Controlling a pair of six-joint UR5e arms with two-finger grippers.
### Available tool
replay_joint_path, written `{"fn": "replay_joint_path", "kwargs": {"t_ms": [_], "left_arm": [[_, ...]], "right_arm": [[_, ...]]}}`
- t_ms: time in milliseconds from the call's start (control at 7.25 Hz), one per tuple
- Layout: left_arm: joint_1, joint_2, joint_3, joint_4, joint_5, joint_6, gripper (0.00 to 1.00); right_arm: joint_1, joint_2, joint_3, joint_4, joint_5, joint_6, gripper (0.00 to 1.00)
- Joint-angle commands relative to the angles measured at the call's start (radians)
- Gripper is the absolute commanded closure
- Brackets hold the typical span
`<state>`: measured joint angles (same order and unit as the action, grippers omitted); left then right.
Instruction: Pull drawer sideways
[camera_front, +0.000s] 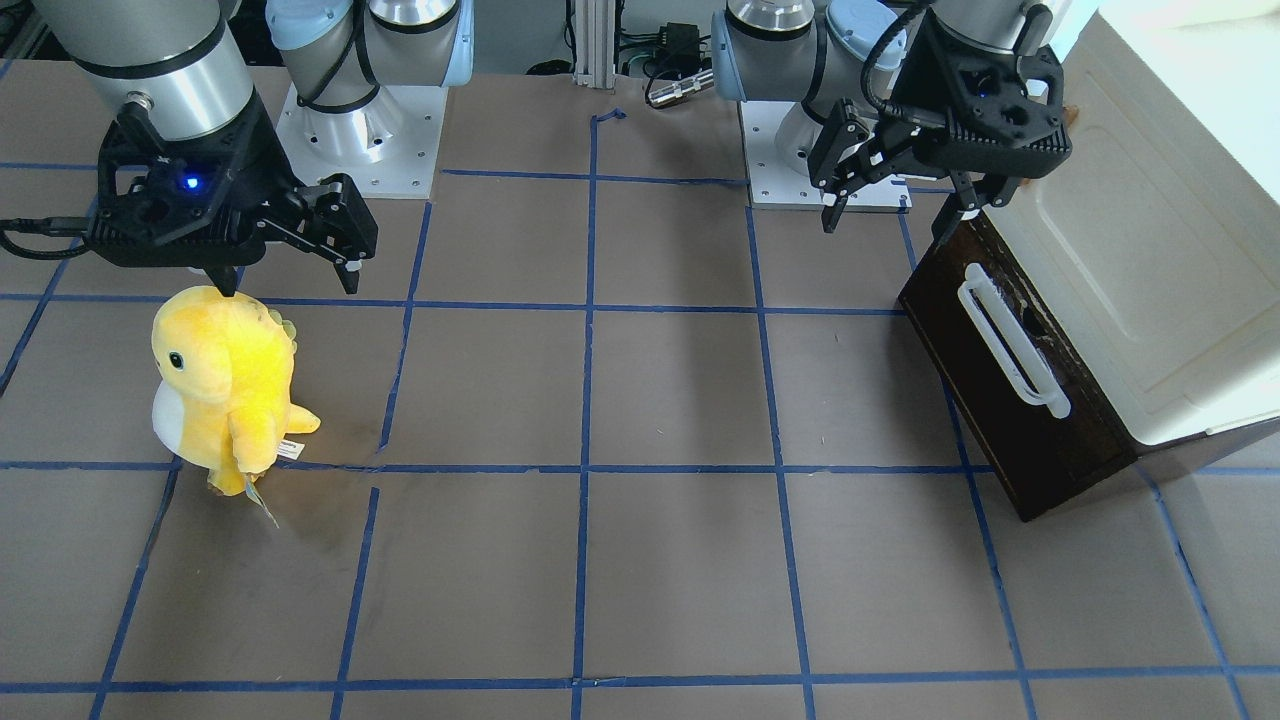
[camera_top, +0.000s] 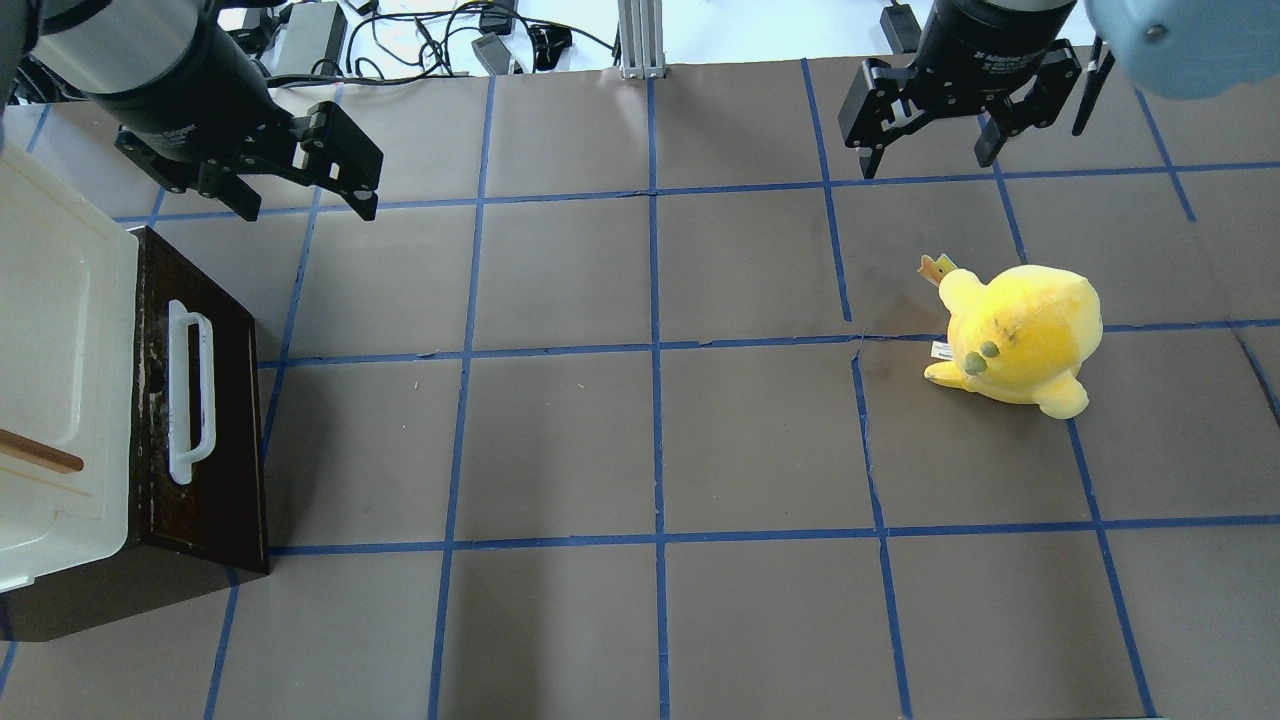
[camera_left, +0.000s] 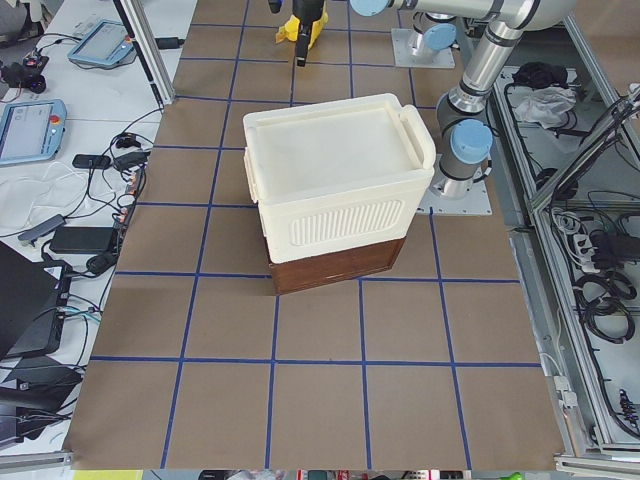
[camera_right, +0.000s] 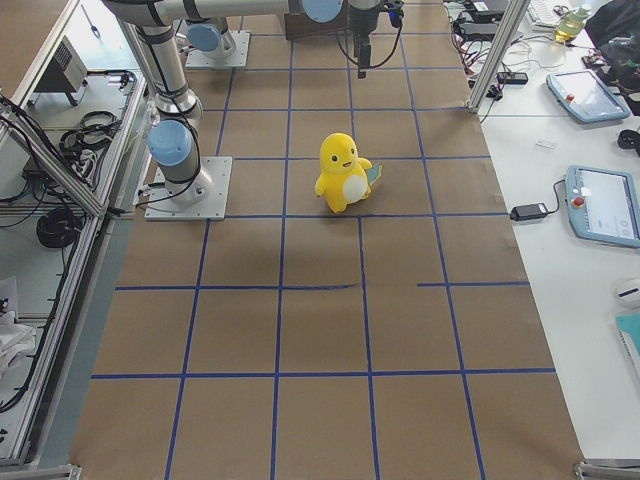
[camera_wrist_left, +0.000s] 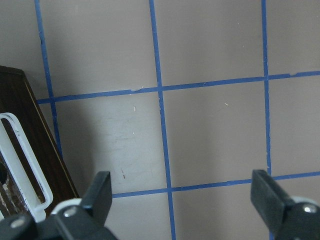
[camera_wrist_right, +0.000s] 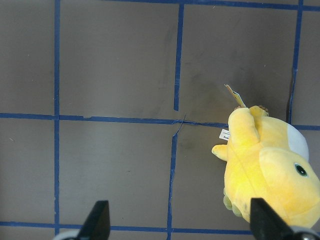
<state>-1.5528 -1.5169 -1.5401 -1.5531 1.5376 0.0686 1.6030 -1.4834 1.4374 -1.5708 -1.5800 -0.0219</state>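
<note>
Brown taped table (camera_top: 560, 440), left gripper (camera_top: 305, 205) hangs open near the drawer (camera_top: 230, 420), I reckon grabbing its handle (camera_top: 177, 400) comes next

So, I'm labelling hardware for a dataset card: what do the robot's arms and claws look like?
The left arm and right arm are silver-grey tubes with pale blue joint caps. The left claw and right claw are matte black and two-fingered, on black wrist mounts. A black cable runs to each. A small blue light glows on the right mount, and white lettering rings that wrist.
</note>
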Motion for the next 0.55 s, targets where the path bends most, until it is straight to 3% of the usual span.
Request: {"fn": "replay_joint_path", "kwargs": {"t_ms": [0,138,276,414], "left_arm": [[-0.022,-0.046,-0.006,0.011,0.105,-0.039,0.00],[-0.058,-0.081,-0.006,0.040,0.128,-0.088,0.00],[-0.085,-0.112,-0.027,0.050,0.273,-0.107,0.00],[-0.113,-0.141,-0.044,0.074,0.351,-0.130,0.00]], "right_arm": [[0.000,0.000,0.000,0.000,0.000,0.000,0.00],[0.000,0.000,0.000,0.000,0.000,0.000,0.00],[0.000,0.000,0.000,0.000,0.000,0.000,0.00],[0.000,0.000,0.000,0.000,0.000,0.000,0.00]]}}
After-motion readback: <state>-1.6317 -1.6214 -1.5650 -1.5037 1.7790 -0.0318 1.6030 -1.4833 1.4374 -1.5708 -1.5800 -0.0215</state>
